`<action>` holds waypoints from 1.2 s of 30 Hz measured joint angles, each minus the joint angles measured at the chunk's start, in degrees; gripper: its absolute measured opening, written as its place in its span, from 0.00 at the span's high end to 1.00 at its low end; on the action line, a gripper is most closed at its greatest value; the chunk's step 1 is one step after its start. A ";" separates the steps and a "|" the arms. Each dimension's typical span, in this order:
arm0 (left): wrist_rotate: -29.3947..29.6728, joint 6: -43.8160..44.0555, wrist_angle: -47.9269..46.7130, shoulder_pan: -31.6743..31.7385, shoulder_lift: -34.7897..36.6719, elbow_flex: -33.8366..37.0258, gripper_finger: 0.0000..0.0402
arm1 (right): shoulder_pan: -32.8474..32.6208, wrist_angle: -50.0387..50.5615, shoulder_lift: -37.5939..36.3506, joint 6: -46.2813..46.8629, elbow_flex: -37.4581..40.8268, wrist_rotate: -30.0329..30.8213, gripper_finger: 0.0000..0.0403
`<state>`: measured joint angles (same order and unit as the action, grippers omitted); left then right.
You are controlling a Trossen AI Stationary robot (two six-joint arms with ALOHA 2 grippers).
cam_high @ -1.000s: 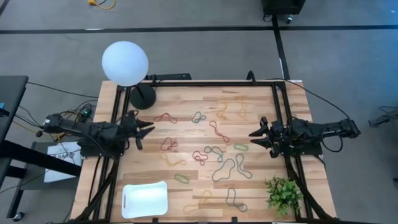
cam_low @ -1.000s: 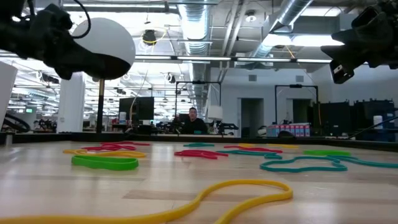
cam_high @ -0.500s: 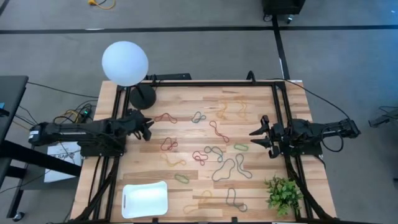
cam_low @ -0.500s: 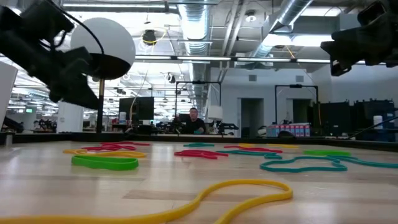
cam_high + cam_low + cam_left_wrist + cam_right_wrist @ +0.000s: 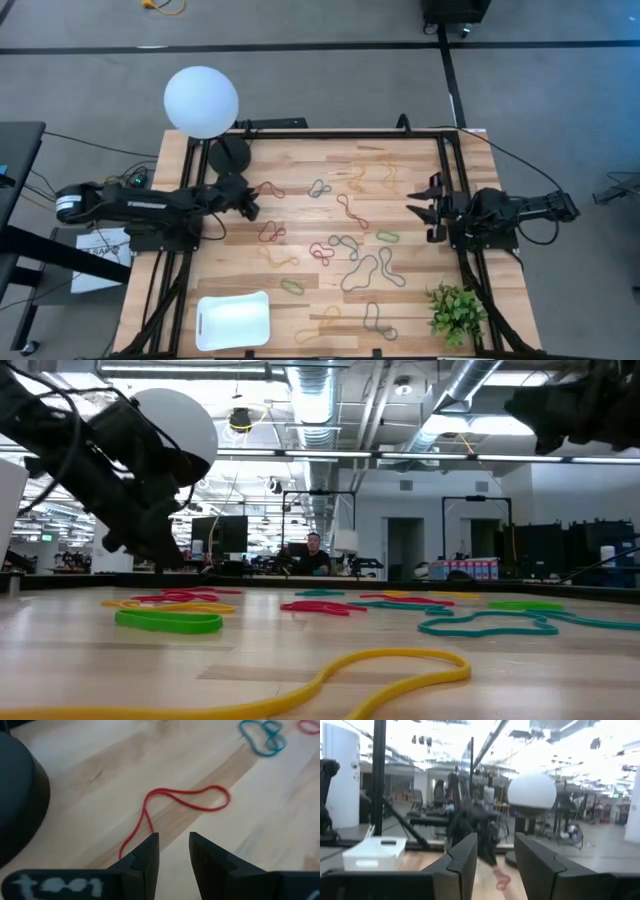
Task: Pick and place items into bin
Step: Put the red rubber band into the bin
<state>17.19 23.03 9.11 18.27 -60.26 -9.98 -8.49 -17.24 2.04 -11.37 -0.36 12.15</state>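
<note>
High view: the bin (image 5: pixel 234 321) sits near the tabletop's front left corner with nothing in it; the bands (image 5: pixel 345 242) lie spread over the middle.

Left wrist view: the left tool (image 5: pixel 174 851), released, hovers over a red band (image 5: pixel 186 802).

Right wrist view: the right tool (image 5: pixel 496 854) waits, released, at the right edge. The task looks barely begun.

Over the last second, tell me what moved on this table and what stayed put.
The left claw reached out over the table from the left edge and came down near the lamp base, fingers apart, at the red rubber band; it holds nothing yet. The right claw only shifted slightly by the right edge, open and raised. The other bands, the white bin and the plant stayed where they were.
</note>
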 joint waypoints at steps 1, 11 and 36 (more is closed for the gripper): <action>0.02 -0.56 1.20 0.30 -1.66 0.00 0.76 | 0.00 -0.78 0.00 -0.84 0.02 0.00 0.69; 1.54 -3.77 12.56 3.62 -14.35 -0.02 0.76 | 0.00 -0.89 0.02 0.85 0.02 0.00 0.69; 2.95 -3.94 22.90 5.83 -23.31 -0.11 0.98 | 0.00 1.74 0.02 2.86 0.02 0.02 0.69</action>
<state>20.14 19.09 32.01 24.10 -83.57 -10.09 -8.49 -15.51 2.07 -8.51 -0.34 12.16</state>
